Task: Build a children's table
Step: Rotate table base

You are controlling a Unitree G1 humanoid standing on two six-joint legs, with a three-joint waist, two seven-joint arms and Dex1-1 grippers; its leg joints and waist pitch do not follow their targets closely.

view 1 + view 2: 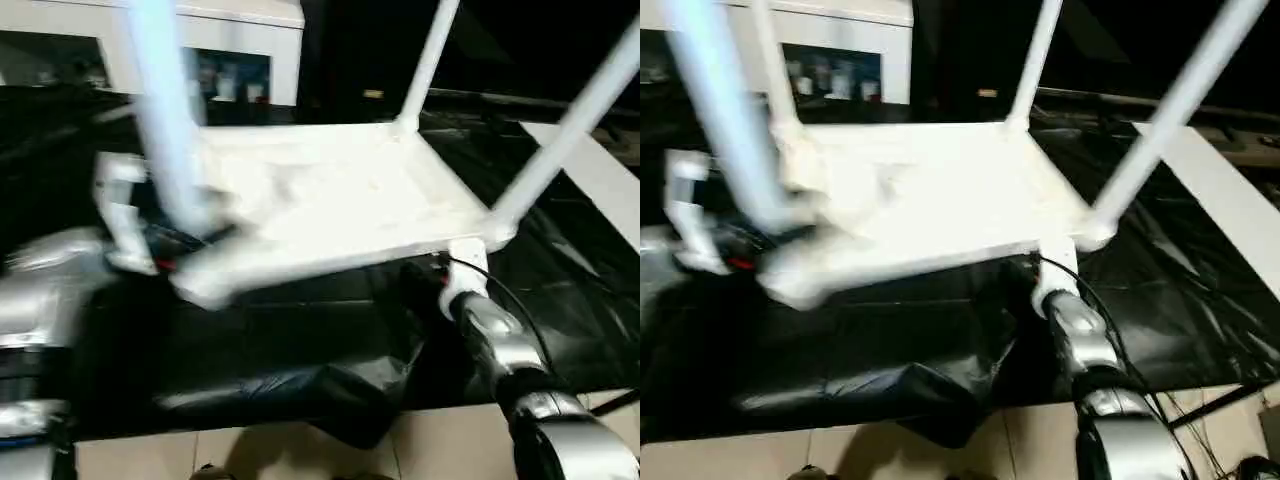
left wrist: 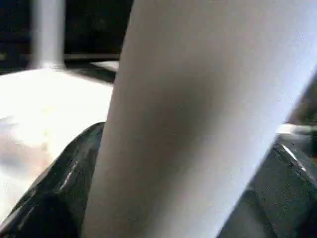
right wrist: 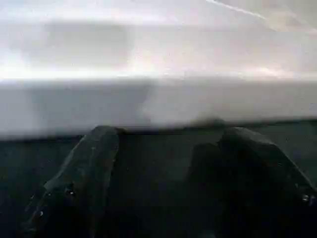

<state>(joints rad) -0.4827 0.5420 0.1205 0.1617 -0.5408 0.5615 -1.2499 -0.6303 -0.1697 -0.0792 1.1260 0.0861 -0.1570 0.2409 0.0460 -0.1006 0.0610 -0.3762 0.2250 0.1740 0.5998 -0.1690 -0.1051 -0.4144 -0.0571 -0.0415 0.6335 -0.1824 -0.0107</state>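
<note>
The children's table top (image 1: 340, 200) lies upside down and tilted, ribbed underside up, with white legs standing in its corner sockets: a near-left leg (image 1: 165, 110), a back leg (image 1: 430, 60) and a right leg (image 1: 570, 130). My left gripper (image 1: 165, 250) sits at the base of the near-left leg. In the left wrist view that leg (image 2: 188, 99) is pressed between both black fingers (image 2: 54, 188). My right gripper (image 1: 435, 275) is under the near-right corner. Its spread fingers (image 3: 94, 163) touch the top's rim (image 3: 158, 99) with nothing between them.
A black plastic sheet (image 1: 300, 350) covers the work surface under the table. A flat white board (image 1: 600, 180) lies at the right. A white cabinet (image 1: 230, 40) stands at the back. Pale floor tiles (image 1: 300, 450) show along the near edge. A cable (image 1: 520, 310) runs along my right wrist.
</note>
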